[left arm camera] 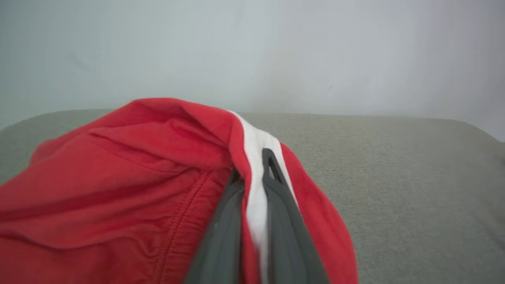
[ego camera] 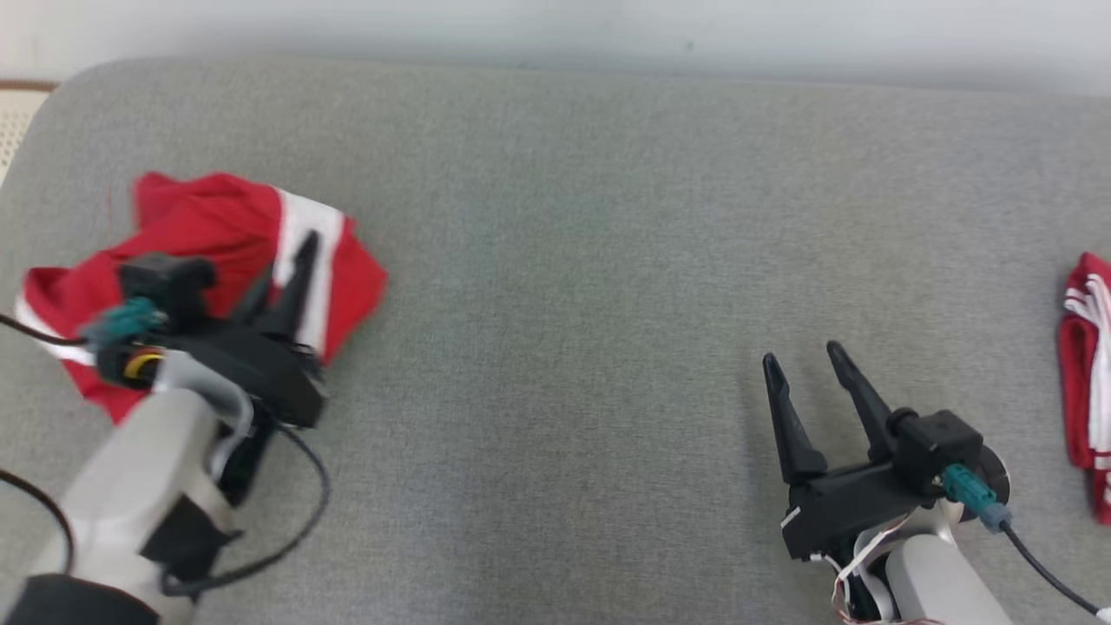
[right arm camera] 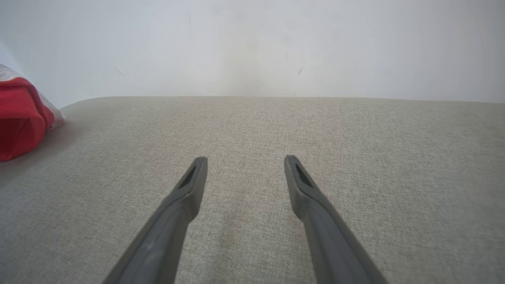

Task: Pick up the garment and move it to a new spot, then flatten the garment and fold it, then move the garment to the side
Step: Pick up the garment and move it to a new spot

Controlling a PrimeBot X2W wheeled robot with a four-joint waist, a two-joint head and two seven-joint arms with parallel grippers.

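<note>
The garment [ego camera: 217, 217] is a crumpled red piece with a white stripe, lying at the left of the grey cushioned surface [ego camera: 564, 260]. My left gripper [ego camera: 291, 260] is shut on it at its right side. In the left wrist view the two fingers pinch the fold along the white stripe, left gripper [left arm camera: 252, 165], with the red garment [left arm camera: 118, 177] bunched to the left. My right gripper [ego camera: 802, 351] stands open over bare grey fabric at the lower right, well away from the garment. Nothing lies between the open fingers of my right gripper [right arm camera: 245, 159].
A second red and white cloth [ego camera: 1089, 373] lies folded at the right edge of the surface. Red fabric [right arm camera: 19, 118] shows at the left edge of the right wrist view. A pale wall [ego camera: 555, 26] runs behind. A black cable [ego camera: 295, 521] loops beside my left forearm.
</note>
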